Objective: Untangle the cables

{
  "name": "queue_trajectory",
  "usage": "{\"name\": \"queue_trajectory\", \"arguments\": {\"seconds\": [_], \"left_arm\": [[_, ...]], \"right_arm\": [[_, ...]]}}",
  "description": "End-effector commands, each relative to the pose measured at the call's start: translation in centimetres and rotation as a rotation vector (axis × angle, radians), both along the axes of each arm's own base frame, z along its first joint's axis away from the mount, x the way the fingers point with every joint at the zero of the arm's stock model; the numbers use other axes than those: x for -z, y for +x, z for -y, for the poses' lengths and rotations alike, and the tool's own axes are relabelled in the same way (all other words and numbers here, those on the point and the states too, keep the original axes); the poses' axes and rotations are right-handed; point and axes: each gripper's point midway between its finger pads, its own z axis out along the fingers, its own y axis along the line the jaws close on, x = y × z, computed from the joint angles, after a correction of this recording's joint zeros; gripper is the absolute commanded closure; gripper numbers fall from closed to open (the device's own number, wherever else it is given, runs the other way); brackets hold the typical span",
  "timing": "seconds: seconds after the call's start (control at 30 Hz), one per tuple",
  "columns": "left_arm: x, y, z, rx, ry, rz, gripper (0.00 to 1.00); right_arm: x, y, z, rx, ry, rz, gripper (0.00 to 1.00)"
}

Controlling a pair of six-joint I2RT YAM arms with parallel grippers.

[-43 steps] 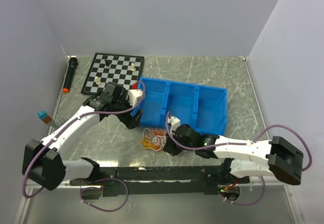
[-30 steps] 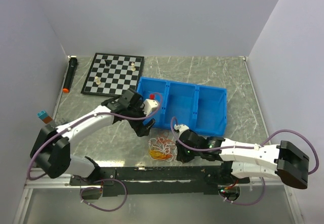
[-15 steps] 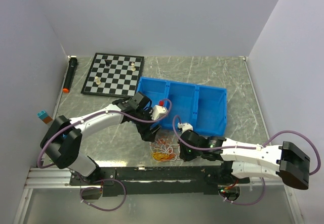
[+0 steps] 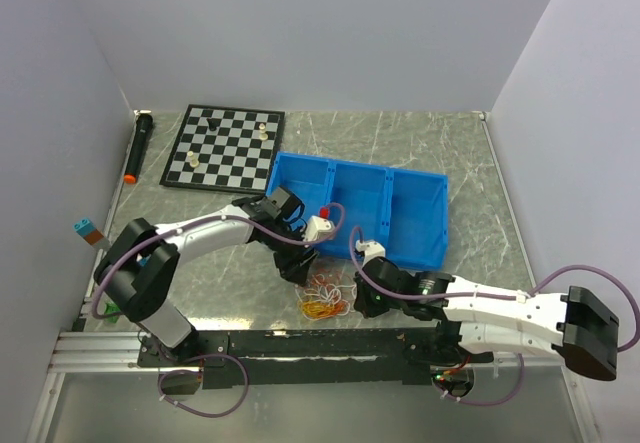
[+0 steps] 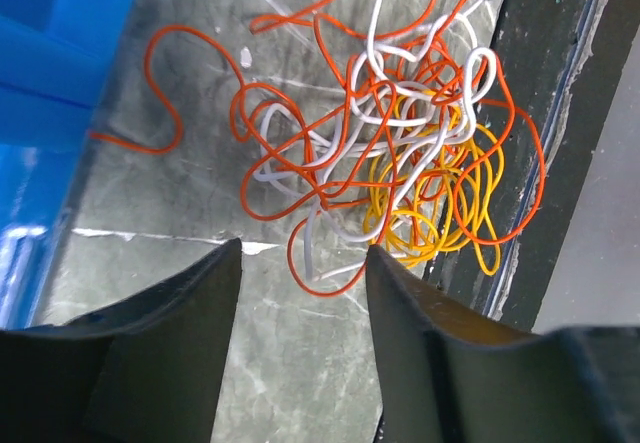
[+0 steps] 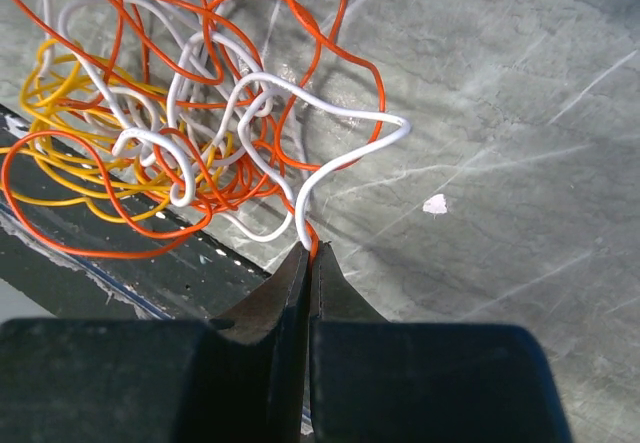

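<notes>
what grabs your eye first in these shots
A bright knot of red-orange, yellow and white cables lies low in the middle of the top view. The right gripper is pinched shut on strands at its edge, while the left gripper hangs open above it. Behind sits a blue three-compartment bin, with a chessboard at far left.

— Where do the cables (image 4: 323, 296) lie?
— In one heap on the table (image 4: 430, 138), at its near edge, partly over the rail (image 4: 260, 343) there, just in front of the bin (image 4: 415, 246).
— And the grippers?
— The left gripper (image 4: 298, 271) is just behind and left of the heap, the right gripper (image 4: 354, 305) just to its right.
— Behind the bin?
— The chessboard (image 4: 225, 146), back left; a marker (image 4: 136, 148) lies left of that, along the wall.
</notes>
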Motion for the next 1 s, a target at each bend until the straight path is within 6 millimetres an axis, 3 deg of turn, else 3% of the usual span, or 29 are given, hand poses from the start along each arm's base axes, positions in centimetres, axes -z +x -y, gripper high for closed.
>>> {"name": "queue_trajectory", "arguments": {"seconds": [0.0,0.27,0.47,0.63,0.8,0.97], "left_arm": [[0.7,-1.1,0.7,0.067,-0.029,-0.030,0.51],[1.0,-0.9,0.6,0.069,-0.013,-0.019,0.99],[-1.7,-0.6,0.1,0.059,-0.025,0.041,0.99],[-3.1,-1.0,-2.3,0.042,-0.017,0.075,0.99],[-2.8,0.0,-4.7,-0.020,0.008,0.115,0.99],[-2.4,0.4,-4.8,-0.040,0.025,0.114,0.99]], "right_arm": [[-0.5,0.4,0.1,0.027,0.025,0.032,0.97],[-0.3,0.3,0.2,0.034,0.029,0.026,0.98],[-0.7,0.4,0.3,0.044,0.024,0.028,0.97],[-0.9,0.2,1.1,0.070,0.032,0.030,0.94],[-0.9,0.2,1.5,0.091,0.030,0.034,0.72],[-2.0,1.0,1.1,0.110,0.031,0.065,0.53]]}}
